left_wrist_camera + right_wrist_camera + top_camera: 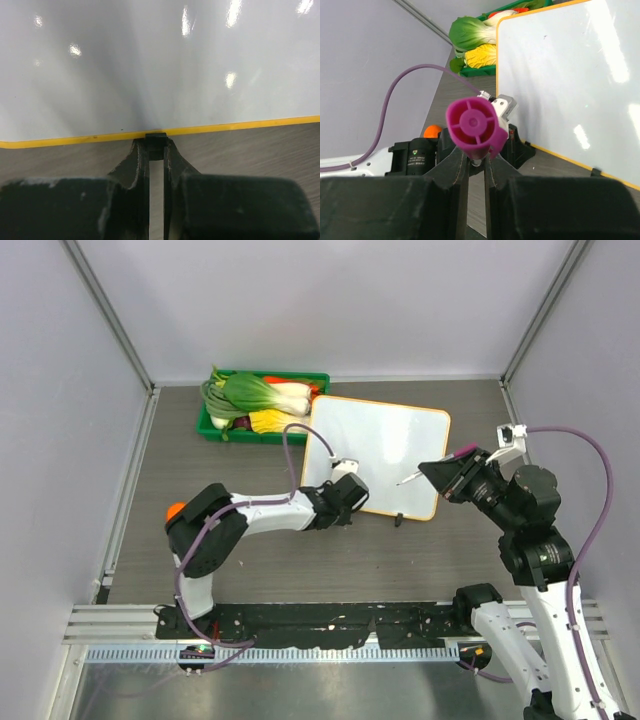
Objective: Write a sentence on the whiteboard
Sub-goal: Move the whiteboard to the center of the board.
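The whiteboard (380, 440) lies tilted on the table, its glossy face blank; no sentence shows on it in any view. My left gripper (352, 496) is at its near-left edge, shut on one small black foot (156, 138) under the orange-yellow rim (240, 125). My right gripper (447, 468) is shut on a purple marker (432, 467) and holds it slanted over the board's right part, tip pointing left and down. In the right wrist view the marker's purple end (472, 125) sits between my fingers (451, 167), with the board (570, 85) to the right.
A green tray (212, 427) of toy vegetables, including bok choy (470, 32) and corn, stands behind the board's left corner. The board's second black foot (398, 521) is at its near edge. An orange, round thing is on the table, partly hidden by the left arm. Grey walls enclose the table.
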Controlling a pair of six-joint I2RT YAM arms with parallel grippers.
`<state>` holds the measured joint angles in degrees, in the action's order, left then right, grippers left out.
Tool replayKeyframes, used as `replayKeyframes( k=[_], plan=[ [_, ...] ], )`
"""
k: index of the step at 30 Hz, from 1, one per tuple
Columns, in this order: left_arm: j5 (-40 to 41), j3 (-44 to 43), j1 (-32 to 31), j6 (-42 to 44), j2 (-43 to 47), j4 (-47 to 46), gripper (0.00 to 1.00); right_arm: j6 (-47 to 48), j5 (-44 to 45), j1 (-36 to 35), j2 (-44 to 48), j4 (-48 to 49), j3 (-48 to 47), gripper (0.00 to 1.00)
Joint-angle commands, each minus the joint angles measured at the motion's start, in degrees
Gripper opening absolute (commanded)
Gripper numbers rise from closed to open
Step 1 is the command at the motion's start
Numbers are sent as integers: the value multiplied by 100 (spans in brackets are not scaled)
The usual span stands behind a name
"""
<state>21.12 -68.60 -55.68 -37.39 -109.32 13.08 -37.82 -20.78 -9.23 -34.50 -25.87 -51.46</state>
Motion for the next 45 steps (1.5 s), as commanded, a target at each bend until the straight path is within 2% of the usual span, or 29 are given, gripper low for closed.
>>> replayKeyframes(
  k=[1,11,17,23,35,45],
  plan=[
    [708,679,-13,-286,770,274,0,-58,-137,27,101,-15,40,1],
    [850,1849,-48,-945,2124,818,0,-120,-216,18,128,-6,233,1],
    [858,2184,-434,-1622,2529,1161,0,-155,-252,18,163,11,338,1],
    [902,2026,-1058,-2088,2188,1451,0,-181,-269,18,216,3,461,1],
    [937,1139,-2183,-3037,1036,2357,0,-225,-313,27,312,-6,558,1],
    [867,1059,-2702,-3301,1228,2673,0,-243,-322,18,313,20,690,1]
  ],
)
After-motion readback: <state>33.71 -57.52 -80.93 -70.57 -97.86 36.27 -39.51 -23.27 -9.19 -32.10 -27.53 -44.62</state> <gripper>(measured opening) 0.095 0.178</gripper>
